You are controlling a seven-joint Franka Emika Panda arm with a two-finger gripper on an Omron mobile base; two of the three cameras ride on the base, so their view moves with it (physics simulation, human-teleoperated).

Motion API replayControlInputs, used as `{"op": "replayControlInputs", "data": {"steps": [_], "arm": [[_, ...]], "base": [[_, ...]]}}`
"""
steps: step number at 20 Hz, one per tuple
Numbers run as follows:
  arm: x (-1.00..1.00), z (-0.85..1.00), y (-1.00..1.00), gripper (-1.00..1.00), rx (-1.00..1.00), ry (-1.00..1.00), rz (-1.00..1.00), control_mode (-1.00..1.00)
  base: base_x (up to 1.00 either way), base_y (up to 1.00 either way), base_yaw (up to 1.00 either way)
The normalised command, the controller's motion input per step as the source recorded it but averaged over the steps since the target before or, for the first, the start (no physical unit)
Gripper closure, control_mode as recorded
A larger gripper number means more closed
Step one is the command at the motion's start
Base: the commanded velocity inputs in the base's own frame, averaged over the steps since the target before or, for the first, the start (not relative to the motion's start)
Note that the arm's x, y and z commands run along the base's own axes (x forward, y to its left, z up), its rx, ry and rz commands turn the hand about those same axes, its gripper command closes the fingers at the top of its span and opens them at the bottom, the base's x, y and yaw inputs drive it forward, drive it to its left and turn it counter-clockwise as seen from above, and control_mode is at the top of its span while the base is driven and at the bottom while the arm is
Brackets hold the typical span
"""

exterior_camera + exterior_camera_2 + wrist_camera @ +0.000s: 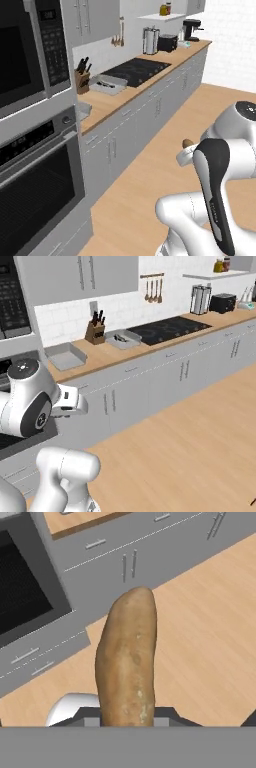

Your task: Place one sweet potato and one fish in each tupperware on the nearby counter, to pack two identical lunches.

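Sweet potato clamped between gripper jaws, jutting straight out past the tips, above wood floor near grey drawers. Two grey tupperware far off on counter.

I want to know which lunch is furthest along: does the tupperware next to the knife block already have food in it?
Yes: in the right base view the tupperware beside the knife block shows dark items inside.
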Motion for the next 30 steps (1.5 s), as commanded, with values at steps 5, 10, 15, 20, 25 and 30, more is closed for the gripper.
{"op": "replayControlInputs", "data": {"steps": [5, 10, 15, 20, 25, 30], "arm": [[0.0, 0.0, 0.0, 1.0, 0.0, 0.0, 0.0, 1.0], [0.0, 0.0, 0.0, 1.0, 0.0, 0.0, 0.0, 1.0], [0.0, 0.0, 0.0, 1.0, 0.0, 0.0, 0.0, 1.0], [0.0, 0.0, 0.0, 1.0, 0.0, 0.0, 0.0, 1.0], [0.0, 0.0, 0.0, 1.0, 0.0, 0.0, 0.0, 1.0], [0.0, 0.0, 0.0, 1.0, 0.0, 0.0, 0.0, 1.0]], "base": [[1.0, 0.0, 0.02], [1.0, 0.0, 0.05], [1.0, 0.0, 0.15], [1.0, -0.07, 0.39], [1.0, -0.2, 0.5], [1.0, -0.27, 0.6]]}}
